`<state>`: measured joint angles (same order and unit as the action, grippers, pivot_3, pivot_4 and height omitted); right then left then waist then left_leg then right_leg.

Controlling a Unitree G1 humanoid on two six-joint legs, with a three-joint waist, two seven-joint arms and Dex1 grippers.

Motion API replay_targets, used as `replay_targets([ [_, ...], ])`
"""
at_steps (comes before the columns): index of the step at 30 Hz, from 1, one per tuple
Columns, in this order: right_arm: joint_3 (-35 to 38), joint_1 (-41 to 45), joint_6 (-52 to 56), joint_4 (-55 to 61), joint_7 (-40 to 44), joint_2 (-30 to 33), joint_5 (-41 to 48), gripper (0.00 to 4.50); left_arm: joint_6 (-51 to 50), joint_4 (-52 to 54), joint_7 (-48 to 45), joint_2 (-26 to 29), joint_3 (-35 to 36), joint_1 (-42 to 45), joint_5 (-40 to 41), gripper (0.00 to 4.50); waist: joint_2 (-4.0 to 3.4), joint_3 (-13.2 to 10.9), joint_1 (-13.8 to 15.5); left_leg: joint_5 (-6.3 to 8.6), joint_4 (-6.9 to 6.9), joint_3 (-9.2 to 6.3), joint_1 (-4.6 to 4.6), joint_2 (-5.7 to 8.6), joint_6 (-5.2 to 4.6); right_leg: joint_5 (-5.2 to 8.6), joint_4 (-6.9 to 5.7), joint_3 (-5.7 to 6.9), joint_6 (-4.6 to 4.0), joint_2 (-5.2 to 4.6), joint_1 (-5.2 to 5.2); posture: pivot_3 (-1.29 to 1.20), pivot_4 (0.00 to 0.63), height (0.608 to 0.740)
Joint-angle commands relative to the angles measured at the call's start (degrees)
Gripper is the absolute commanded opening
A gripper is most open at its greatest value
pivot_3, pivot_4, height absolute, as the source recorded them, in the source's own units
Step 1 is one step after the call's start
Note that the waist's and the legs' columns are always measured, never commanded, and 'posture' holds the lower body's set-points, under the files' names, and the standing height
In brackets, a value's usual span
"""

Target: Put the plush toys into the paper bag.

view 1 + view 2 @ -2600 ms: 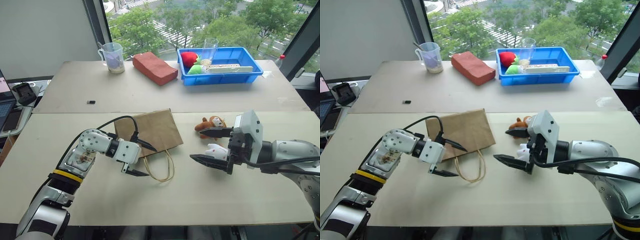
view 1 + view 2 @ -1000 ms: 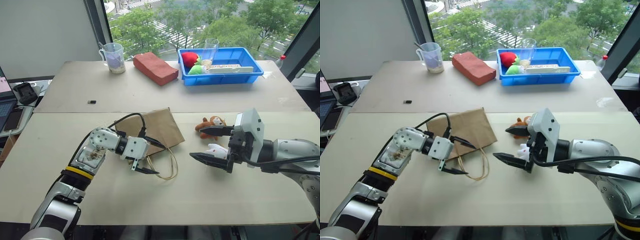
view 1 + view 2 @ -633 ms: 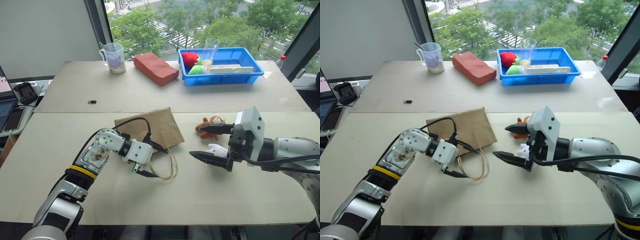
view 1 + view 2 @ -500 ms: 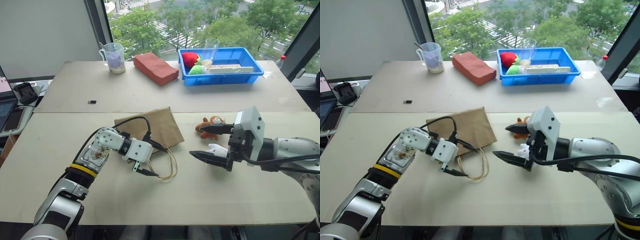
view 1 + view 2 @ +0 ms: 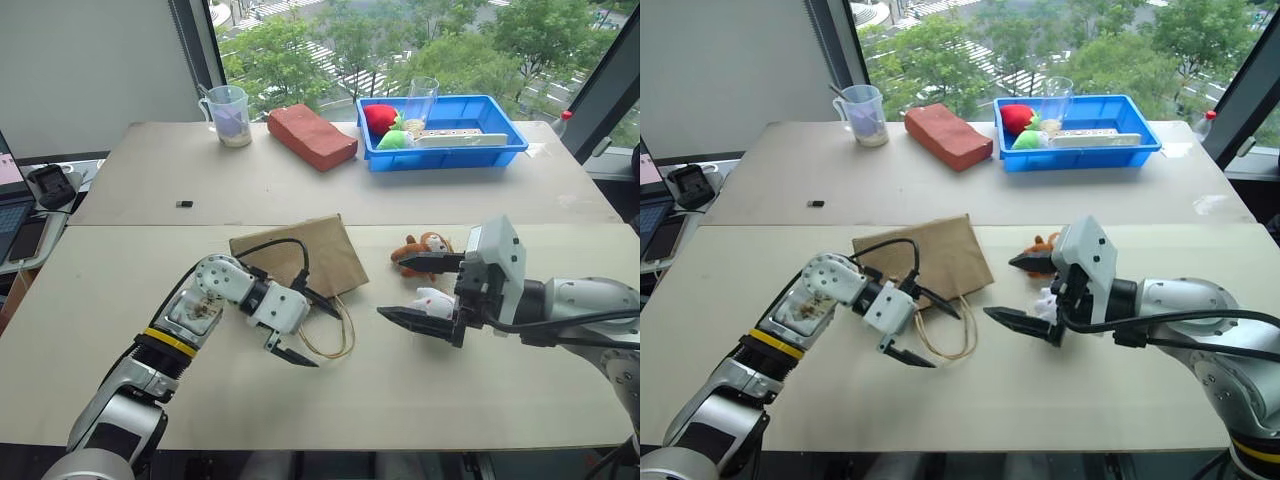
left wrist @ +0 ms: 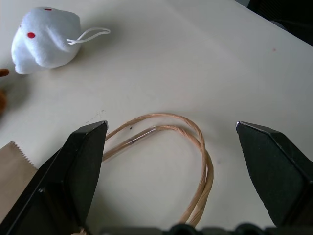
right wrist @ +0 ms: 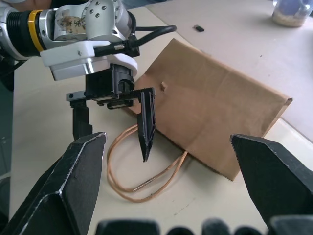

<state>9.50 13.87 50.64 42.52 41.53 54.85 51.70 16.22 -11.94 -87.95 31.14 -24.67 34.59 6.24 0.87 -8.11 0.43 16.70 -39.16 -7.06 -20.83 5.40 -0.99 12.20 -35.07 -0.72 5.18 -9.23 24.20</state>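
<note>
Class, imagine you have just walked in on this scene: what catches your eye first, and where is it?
Two open grippers face each other over the near table: the left gripper straddles the cord handles of the flat paper bag, and the right gripper hovers by the white plush toy and the monkey. Behind, a blue tray holds red and green soft fruit.

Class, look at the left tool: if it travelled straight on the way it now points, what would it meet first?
Most likely the paper bag's cord handles, lying between the left tool's open fingers. Beyond them sits the white plush toy, though depth is hard to judge.
</note>
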Motion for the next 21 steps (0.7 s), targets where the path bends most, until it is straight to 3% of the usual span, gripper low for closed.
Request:
replay_targets([
  [1, -0.73, -2.54, 0.78, 4.07, 3.99, 4.63, 0.08, 4.5, 0.86, 0.68, 0.97, -0.52, -1.59, -0.11, -2.31, 4.48, 0.0, 0.0, 0.13, 0.02, 0.0, -0.01, 0.0, 0.0, -0.04, 0.0, 0.0, 0.02, 0.0, 0.0, -0.01, 0.0, 0.15, 0.74],
  [10, -1.48, -4.38, -1.23, 4.9, 4.68, 6.23, -2.31, 4.5, 4.17, -3.77, 1.58, -2.6, -3.63, 1.71, -4.6, 4.48, 0.02, -0.01, 0.19, 0.08, -0.16, 0.06, -0.02, 0.0, -0.13, 0.0, 0.01, 0.0, 0.0, -0.02, -0.06, 0.0, 0.15, 0.74],
  [13, -1.51, -4.56, -1.43, 4.6, 4.46, 6.01, -2.7, 4.5, 5.1, -5.21, 1.43, -3.01, -3.92, 2.07, -4.95, 3.7, 0.02, -0.01, 0.18, 0.07, -0.16, 0.05, -0.01, -0.01, -0.13, 0.0, 0.0, 0.01, 0.0, -0.01, -0.05, 0.0, 0.15, 0.74],
  [19, -0.82, -5.66, -1.62, 4.7, 4.33, 5.67, -3.24, 4.5, 4.61, -6.26, 1.63, -3.64, -3.91, 2.6, -5.28, 0.76, 0.02, -0.01, 0.26, 0.06, -0.17, 0.05, -0.02, 0.0, -0.1, -0.01, 0.0, 0.01, 0.0, -0.02, -0.05, 0.0, 0.15, 0.74],
  [21, -0.72, -5.69, -1.5, 4.81, 4.13, 5.51, -3.13, 4.5, 4.48, -6.35, 1.63, -3.69, -3.87, 2.64, -5.36, 0.05, 0.02, -0.01, 0.24, 0.06, -0.17, 0.05, -0.02, 0.0, -0.11, -0.01, 0.0, 0.01, 0.0, -0.01, -0.05, 0.0, 0.15, 0.74],
])
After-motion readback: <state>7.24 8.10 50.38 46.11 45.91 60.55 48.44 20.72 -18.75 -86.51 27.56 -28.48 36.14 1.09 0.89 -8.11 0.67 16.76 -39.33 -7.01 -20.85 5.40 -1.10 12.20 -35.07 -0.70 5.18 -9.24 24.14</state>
